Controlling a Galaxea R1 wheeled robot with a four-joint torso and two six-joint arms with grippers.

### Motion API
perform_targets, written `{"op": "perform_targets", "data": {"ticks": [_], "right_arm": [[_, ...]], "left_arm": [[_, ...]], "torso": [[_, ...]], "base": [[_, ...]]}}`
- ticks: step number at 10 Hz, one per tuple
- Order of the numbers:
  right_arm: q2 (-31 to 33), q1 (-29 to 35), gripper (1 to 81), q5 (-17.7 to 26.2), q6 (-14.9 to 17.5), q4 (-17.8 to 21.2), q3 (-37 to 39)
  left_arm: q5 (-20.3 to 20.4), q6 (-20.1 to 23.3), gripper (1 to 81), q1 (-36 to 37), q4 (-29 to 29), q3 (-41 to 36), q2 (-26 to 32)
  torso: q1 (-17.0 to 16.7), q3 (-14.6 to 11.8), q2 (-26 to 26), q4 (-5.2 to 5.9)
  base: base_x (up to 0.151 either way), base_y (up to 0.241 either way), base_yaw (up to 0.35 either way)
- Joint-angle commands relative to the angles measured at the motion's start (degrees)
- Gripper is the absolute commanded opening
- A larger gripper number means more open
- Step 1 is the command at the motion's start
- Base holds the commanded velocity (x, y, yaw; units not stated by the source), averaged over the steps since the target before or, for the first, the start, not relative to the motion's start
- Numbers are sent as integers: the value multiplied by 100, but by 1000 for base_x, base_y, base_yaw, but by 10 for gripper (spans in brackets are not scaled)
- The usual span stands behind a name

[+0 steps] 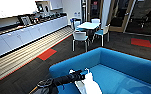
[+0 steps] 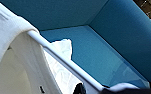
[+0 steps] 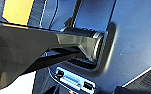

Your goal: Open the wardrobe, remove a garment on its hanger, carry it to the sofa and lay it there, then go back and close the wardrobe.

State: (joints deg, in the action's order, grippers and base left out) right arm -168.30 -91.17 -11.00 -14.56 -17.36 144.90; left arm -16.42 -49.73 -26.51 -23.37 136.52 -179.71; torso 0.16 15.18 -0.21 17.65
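From the left, the left arm reaches over the blue sofa's [image 1: 126, 65] near arm, its gripper [image 1: 83, 75] at the hanger [image 2: 66, 62]; I cannot tell whether the fingers are apart or closed. The white garment [image 1: 91, 85] hangs beside it, long axis downward, over the seat's edge.

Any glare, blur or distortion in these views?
Head view: wide-angle bend, sofa edges curve. Left wrist view: garment and hanger soft, too close for focus. Right wrist view: bright glare streaks on the robot's own dark body.
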Motion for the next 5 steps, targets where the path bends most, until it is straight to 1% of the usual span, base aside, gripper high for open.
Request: {"op": "perform_targets", "data": {"ticks": [1, 3, 5], "right_arm": [[-22, -2, 811, 300, 14, -66, -42], [-39, -2, 811, 300, 14, -75, -42], [-48, -2, 811, 291, 14, -119, -42]], "left_arm": [[34, 24, 10, 793, -98, -414, 329], [60, 24, 10, 643, -98, -706, 717], [69, 24, 10, 529, -98, -829, 902]], "torso": [[0, 0, 0, 0], [0, 2, 0, 0], [0, 2, 0, 2]], "base": [[0, 0, 0], [0, 0, 0], [0, 0, 0]]}}
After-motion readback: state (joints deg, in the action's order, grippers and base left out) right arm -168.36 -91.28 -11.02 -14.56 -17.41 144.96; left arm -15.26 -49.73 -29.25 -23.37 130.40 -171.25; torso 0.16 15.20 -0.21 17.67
